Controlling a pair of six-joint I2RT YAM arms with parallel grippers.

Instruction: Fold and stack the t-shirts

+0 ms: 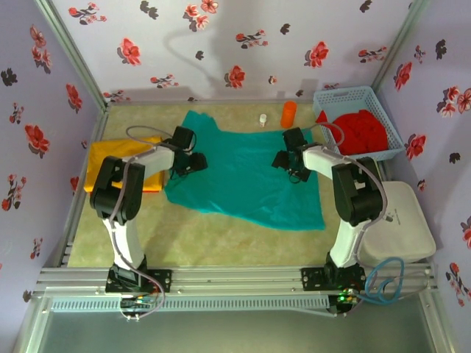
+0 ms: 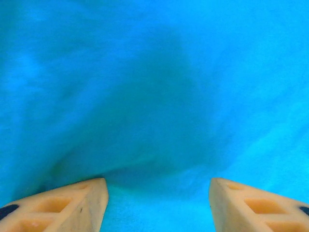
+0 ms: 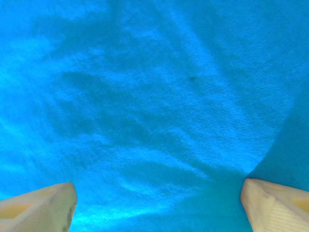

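Left claw (image 2: 158,186) and right claw (image 3: 158,186), each spread wide, are hanging over the teal t-shirt (image 1: 243,184), which is lying flat beneath both on the desk (image 1: 221,243).

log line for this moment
left gripper: open over teal t-shirt | right gripper: open over it | yellow-orange t-shirt: far left | red t-shirts: basket

Bare counter (image 1: 221,239) lies open along the near side, before the spread teal t-shirt (image 1: 243,184). Far right stands a blue basket (image 1: 353,93); an orange cylinder (image 1: 289,112) and small white object (image 1: 262,119) stand far middle.
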